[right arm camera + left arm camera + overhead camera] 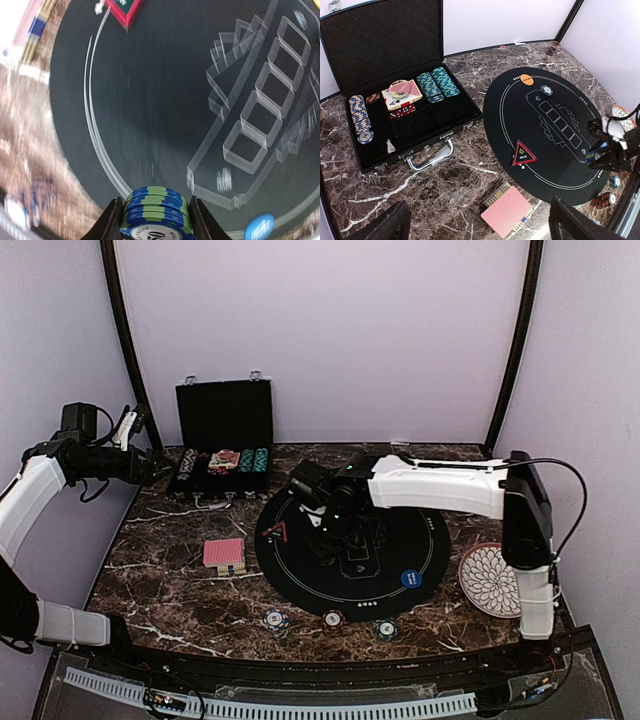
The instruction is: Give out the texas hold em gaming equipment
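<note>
- Right wrist view: my right pincer (156, 222) is clamped on a stack of blue-and-green chips (156, 202), one finger pressed against each side of it.
- The stack sits over the black mat (150, 100), on the near side of the printed row of card boxes. I cannot tell whether it touches the mat.
- In the same view, the red triangle token (125, 7) lies at the top edge and the blue marker disc (259, 227) at the lower right, both on the mat.
- Top view: three small chip stacks (332, 618) stand in a row on the marble table (160, 580), just beside the mat's near rim.
- The deck of red-backed cards (224, 554) lies on the marble left of the mat, apart from it.
- The white patterned plate (490, 580) sits right of the mat.
- My left pincer (157, 468) hangs beside the left end of the open case (225, 440), at the far left of the table.
- Left wrist view: its fingers (380, 225) stand wide apart and grip nothing.
- The case holds rows of chips (437, 84), loose cards and red dice.
- The orange marker disc (526, 79) lies at the mat's rim, with a small stack of chips just beside it.
</note>
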